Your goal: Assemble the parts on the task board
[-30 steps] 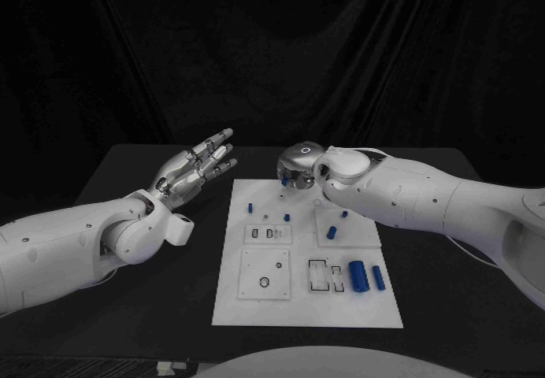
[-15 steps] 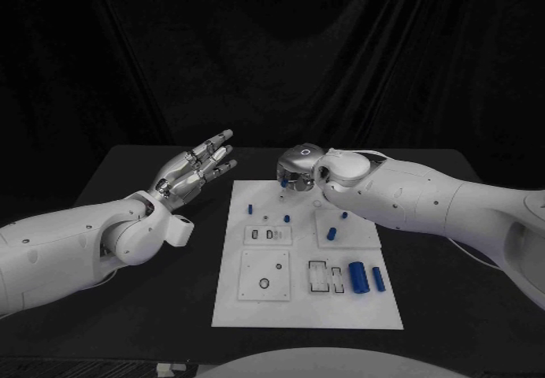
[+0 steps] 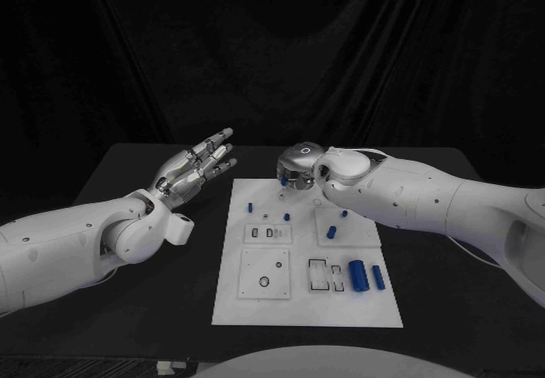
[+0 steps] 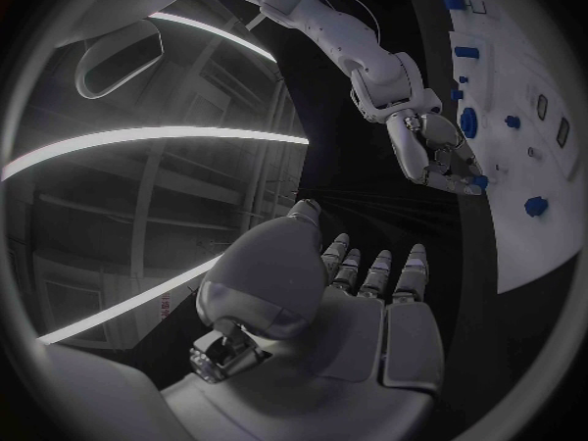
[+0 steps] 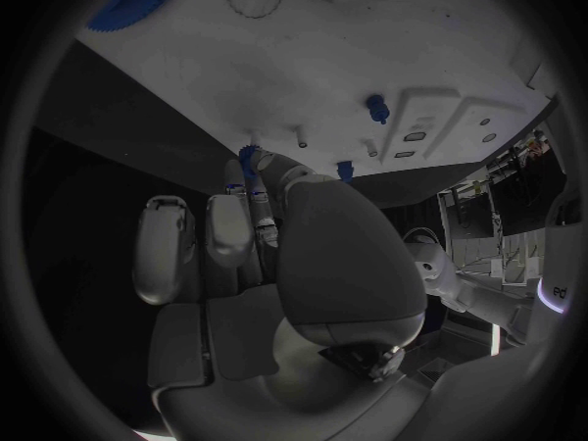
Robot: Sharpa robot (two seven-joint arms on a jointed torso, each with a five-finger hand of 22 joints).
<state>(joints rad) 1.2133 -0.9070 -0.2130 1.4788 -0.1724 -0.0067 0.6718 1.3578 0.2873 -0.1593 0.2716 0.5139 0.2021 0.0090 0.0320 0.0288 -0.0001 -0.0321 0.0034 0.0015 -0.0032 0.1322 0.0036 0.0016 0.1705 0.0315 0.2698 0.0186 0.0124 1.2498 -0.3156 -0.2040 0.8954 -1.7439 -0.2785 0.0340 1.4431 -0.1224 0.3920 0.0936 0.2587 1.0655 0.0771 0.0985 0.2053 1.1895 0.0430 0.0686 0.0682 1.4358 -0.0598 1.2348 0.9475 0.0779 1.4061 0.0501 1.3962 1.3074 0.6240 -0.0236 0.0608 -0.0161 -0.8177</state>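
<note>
The flat white task board (image 3: 301, 303) looks like smooth, matt plastic. The small blue cylindrical parts (image 3: 357, 276) on it have a slightly glossy plastic look. The black table (image 3: 148, 299) is matt and dull. The silver left hand (image 3: 195, 168) and silver right hand (image 3: 298, 167) look like brushed metal, while the smooth white arm shells (image 3: 454, 205) shine like glossy plastic.
</note>
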